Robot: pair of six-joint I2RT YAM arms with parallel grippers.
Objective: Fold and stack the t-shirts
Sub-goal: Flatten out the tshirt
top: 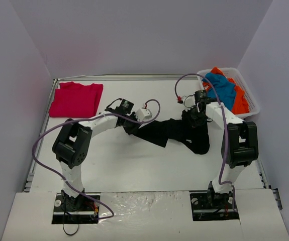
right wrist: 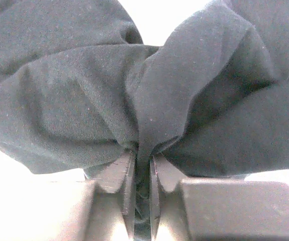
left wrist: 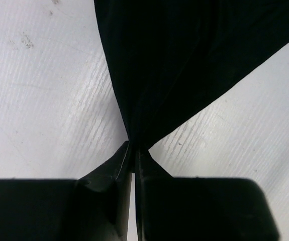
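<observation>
Now the black shirt (top: 172, 131) sits bunched across the middle of the table (top: 134, 165), strung between the two grippers. The left gripper (left wrist: 133, 155) has its jaws pressed together on a thin edge of the shirt. In the left wrist view the cloth fans out from that pinch into a dark wedge, with bare white table on both sides. The right gripper (right wrist: 143, 163) pinches a thick fold of the same shirt, with its jaws close together and cloth between them. Gathered wrinkles bulge out to either side of that grip and fill most of the right wrist view.

From above, the shirt runs from the left gripper, left of centre, to the right gripper, right of centre. It is narrow at the left end and wider at the right, where a lobe spreads toward the near edge. Whether the middle stretch rests on the table or hangs just above it cannot be told.

The red shirt (top: 76, 99) lies folded flat at the far left corner, well apart from the black one. A white basket (top: 253, 96) at the far right holds the blue shirt (top: 220, 86) and the orange shirt (top: 239, 100), crumpled together.
</observation>
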